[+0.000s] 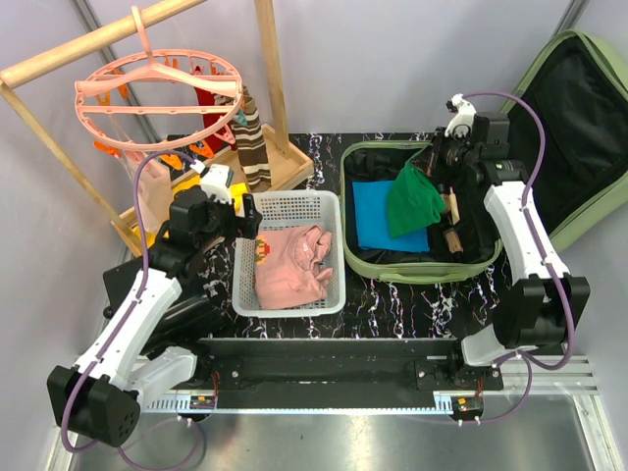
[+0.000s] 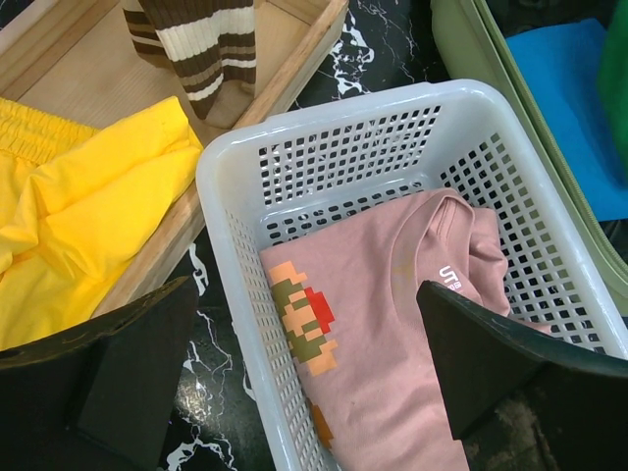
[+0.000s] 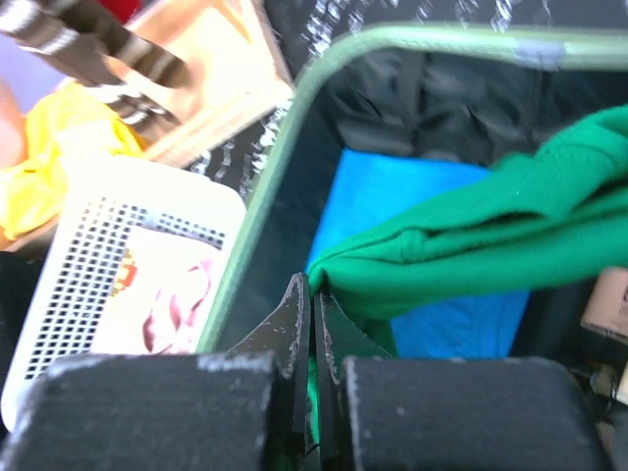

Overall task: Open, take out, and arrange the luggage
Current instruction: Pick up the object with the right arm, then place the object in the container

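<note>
The luggage (image 1: 422, 272), a light-green suitcase, lies open at the right of the table with its lid (image 1: 579, 128) leaning back. My right gripper (image 1: 433, 173) (image 3: 314, 290) is shut on a green garment (image 1: 413, 202) (image 3: 491, 250), which hangs over a blue garment (image 1: 375, 218) (image 3: 407, 191) lying flat in the luggage. My left gripper (image 1: 247, 218) (image 2: 306, 299) is open, above the left wall of a white basket (image 1: 291, 205) (image 2: 235, 177). In the basket lies a pink shirt (image 1: 291, 267) (image 2: 392, 334).
A wooden tray (image 1: 285, 169) at the back left holds a yellow garment (image 2: 88, 186), and a brown striped one (image 1: 251, 137) hangs above it. A wooden rack (image 1: 270, 59) carries a pink round hanger (image 1: 157, 93). Small brown items (image 1: 452, 224) lie in the luggage's right side.
</note>
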Robot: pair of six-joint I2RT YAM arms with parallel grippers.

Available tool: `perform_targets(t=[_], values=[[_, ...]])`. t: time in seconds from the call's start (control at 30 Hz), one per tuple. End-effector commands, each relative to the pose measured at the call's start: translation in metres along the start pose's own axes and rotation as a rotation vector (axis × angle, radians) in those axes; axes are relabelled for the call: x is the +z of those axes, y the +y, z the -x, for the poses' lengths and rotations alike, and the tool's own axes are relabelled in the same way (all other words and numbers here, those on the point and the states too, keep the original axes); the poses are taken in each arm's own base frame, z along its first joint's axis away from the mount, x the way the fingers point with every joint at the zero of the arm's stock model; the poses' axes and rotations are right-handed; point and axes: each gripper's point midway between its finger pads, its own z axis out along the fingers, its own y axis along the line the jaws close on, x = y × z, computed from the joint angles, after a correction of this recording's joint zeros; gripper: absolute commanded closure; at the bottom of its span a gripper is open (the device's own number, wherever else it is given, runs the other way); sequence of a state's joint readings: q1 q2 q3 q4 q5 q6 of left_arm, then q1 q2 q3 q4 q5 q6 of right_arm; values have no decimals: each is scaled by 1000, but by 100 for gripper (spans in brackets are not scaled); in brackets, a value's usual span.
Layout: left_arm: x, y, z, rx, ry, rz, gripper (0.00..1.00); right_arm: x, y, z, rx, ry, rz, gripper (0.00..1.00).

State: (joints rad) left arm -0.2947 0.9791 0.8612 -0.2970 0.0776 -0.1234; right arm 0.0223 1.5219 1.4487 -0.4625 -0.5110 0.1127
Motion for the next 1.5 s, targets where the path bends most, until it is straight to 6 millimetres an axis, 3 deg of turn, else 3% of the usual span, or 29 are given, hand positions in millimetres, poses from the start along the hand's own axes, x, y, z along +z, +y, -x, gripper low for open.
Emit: perform_targets(t=[0.0, 0.23, 0.27, 0.5, 0.7, 0.93, 1.2, 1.47], values=[[-5, -9, 15, 3, -69, -40, 1, -31, 45, 45, -61, -126, 50, 100], [-8, -11, 19, -2, -81, -48, 1, -59, 113, 64, -97, -189, 155, 100], [-8, -11, 19, -3, -82, -51, 1, -62, 131, 66, -109, -196, 193, 100], [-21, 2, 28, -17, -140, 28, 1, -76, 205, 64, -117, -222, 374, 100], [-33, 12, 35, -27, -193, 89, 1, -61, 254, 40, -77, -194, 509, 100], [-39, 13, 38, -31, -214, 96, 1, -37, 308, -5, -25, -150, 601, 100], [-50, 10, 44, -30, -245, 87, 1, 5, 344, -50, 2, -85, 621, 100], [-59, 12, 48, -28, -270, 97, 1, 36, 341, -80, 56, -48, 594, 100]])
